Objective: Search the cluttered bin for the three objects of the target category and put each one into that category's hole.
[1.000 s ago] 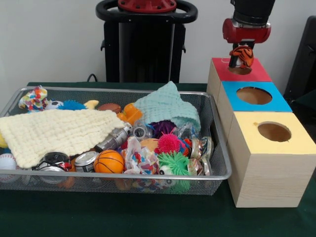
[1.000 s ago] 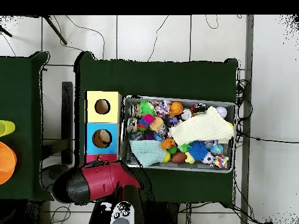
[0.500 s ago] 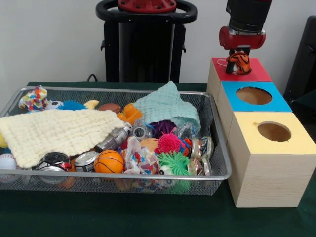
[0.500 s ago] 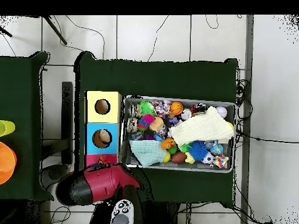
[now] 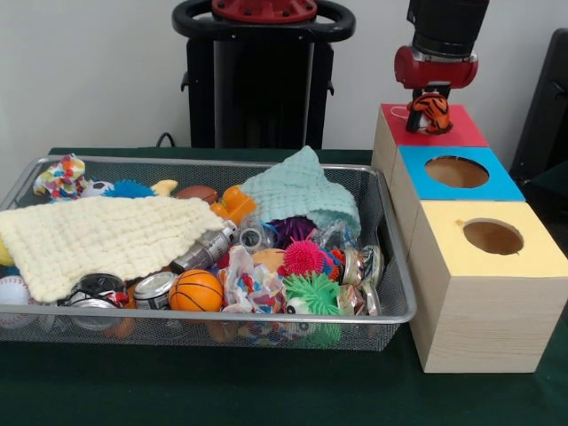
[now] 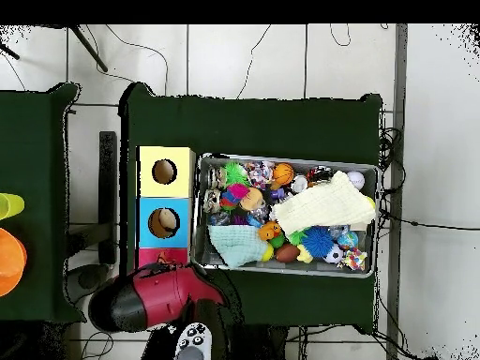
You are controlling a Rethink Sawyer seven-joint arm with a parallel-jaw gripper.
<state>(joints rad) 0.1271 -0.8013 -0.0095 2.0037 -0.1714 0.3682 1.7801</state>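
Plush by the look of it, the small orange-and-black striped tiger toy (image 5: 430,111) sits pinched in the red-and-black gripper (image 5: 429,99) over the red-topped wooden box (image 5: 461,130), light, squashy, best held around its middle.

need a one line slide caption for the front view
Sawyer gripper over the red box with a tiger toy at its hole, beside a cluttered wire bin.

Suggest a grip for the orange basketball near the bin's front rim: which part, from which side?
Grip the basketball across its widest part, coming straight down. Its top is bare, while cans and a wrapped toy flank it and the bin rim blocks any low approach.
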